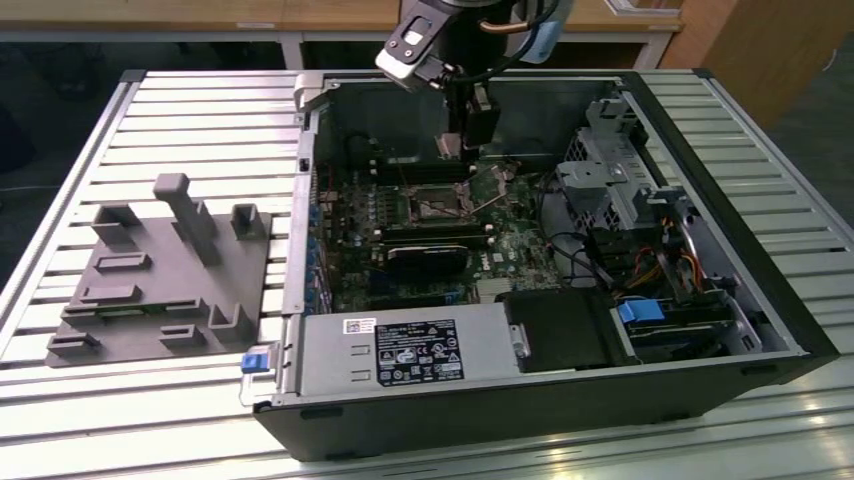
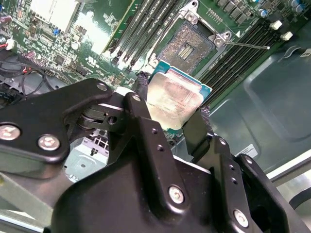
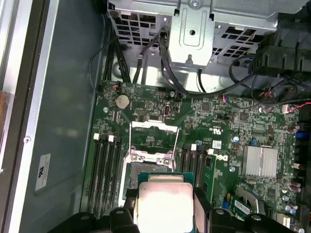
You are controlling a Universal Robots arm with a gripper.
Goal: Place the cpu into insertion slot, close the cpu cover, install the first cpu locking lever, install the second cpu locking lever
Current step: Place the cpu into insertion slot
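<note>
Got chip clamped in claw, hanging just far side of empty socket. Not seated, cover up, unlatched, 0/4 done imo.

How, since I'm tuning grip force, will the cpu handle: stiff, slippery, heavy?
Likely stiff: the cpu is a flat plate spanning the tool unbent, held by two edges. Probably slippery: its metal face looks smooth and shiny. Probably light, being thin.

Silver-beige cpu with teal-green edge, green motherboard, black tool.
</note>
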